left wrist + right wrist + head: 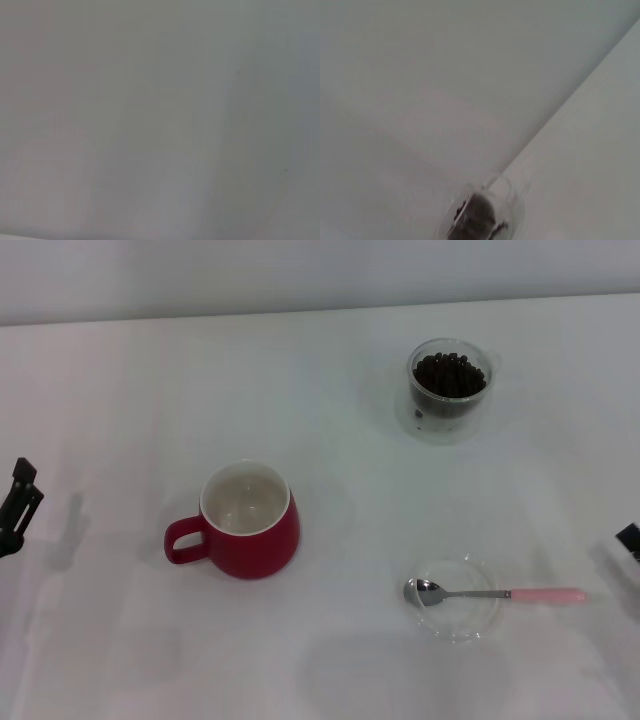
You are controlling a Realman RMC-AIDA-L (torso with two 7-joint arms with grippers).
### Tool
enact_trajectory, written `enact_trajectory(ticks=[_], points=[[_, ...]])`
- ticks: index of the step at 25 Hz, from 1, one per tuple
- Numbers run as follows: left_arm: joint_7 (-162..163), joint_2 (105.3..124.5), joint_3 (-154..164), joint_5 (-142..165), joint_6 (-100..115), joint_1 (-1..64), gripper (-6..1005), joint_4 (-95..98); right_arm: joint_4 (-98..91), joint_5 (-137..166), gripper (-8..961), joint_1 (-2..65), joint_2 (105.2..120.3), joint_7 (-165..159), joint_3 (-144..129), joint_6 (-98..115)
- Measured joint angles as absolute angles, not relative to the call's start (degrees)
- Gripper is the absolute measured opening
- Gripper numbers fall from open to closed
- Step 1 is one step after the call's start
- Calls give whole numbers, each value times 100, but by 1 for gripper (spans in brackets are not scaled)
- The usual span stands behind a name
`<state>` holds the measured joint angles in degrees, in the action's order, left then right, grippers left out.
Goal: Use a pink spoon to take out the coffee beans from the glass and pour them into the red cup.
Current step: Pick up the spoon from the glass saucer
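Layout before any scooping, head view. One red cup stands upright on the white tabletop, toward the robot's left, its white interior bare and its loop handle turned to the left edge; the open mouth faces up, presumably so that beans can be tipped in from above. One glass stands upright farther back and to the right, well apart from the cup, holding a heap of coffee beans too many to count; none lie loose on the tabletop. One pink spoon lies near the front right, its metal bowl resting in one shallow clear saucer and its pink handle jutting out past the rim to the right. This placement likely keeps the handle lifted and free for a grasp from the right side.

The left pincer sits at the left edge, well away from the cup and grasping nothing; whether its fingers are parted cannot be told. The right pincer barely enters at the right edge, near the spoon handle but apart from it; its state cannot be told either. The right wrist view shows the glass with beans.
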<state>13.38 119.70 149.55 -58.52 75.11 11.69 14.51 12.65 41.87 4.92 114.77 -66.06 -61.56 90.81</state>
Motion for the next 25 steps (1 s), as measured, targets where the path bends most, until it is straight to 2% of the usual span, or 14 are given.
enact_trajectory(ticks=[25], points=[[1336,11961,15020,-5853,7488,1498,891,1512,1554,5232,852,606,11520,-6817,-6176,9190]])
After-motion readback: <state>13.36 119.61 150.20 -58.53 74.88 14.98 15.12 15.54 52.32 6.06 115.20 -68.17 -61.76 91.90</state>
